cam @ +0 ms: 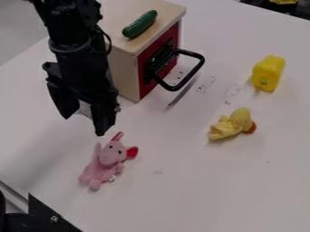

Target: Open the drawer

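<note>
Where the arm (70,31) comes down from the far left, the pincer (84,126) hangs over the left part of the table (200,186), its two fingers spread apart with nothing between them. The drawer (145,90) is in the wooden box (124,74) just right of the arm and lies to the right of the pincer and farther back. Its red front faces right and a little toward the near side, and looks flush with the box. The black handle (191,76) juts out from that front to the right, well apart from the pincer's fingers, with part of the box between the two. The pincer is on the near left side of the box, its tips pointing down and a bit nearer than the box's closest bottom corner. On top of the box lies a cucumber (140,24), set at a slant. A pink toy (109,158) lies on the table just nearer than the pincer, one red ear toward the right. Right of the handle and nearer is a plush duck (233,124), and beyond it, at the far right, a yellow toy (268,72). A black bracket (48,215) shows at the near left corner.
</note>
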You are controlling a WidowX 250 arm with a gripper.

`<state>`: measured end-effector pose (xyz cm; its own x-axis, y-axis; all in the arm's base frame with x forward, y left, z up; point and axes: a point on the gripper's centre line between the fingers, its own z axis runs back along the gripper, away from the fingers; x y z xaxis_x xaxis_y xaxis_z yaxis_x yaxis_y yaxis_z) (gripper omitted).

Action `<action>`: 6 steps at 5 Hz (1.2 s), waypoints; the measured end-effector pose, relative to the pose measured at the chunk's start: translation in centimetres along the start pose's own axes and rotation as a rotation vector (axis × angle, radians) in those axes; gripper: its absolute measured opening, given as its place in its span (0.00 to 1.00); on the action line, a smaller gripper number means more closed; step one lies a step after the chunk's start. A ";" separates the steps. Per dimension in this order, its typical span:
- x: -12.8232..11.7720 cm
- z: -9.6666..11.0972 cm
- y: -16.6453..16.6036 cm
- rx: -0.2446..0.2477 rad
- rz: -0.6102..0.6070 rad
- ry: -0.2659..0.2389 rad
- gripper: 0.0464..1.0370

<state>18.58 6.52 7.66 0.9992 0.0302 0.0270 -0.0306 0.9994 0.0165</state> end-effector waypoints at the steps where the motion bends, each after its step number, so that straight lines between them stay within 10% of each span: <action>1: -0.4 -0.3 -0.2 -0.010 0.000 0.024 0.96; 3: 5.4 5.1 -0.2 -0.059 0.010 -0.116 0.96; 6: 13.0 3.5 -7.7 -0.062 -0.155 -0.129 0.96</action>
<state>31.74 -0.85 11.42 0.9799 -0.1229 0.1570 0.1293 0.9911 -0.0314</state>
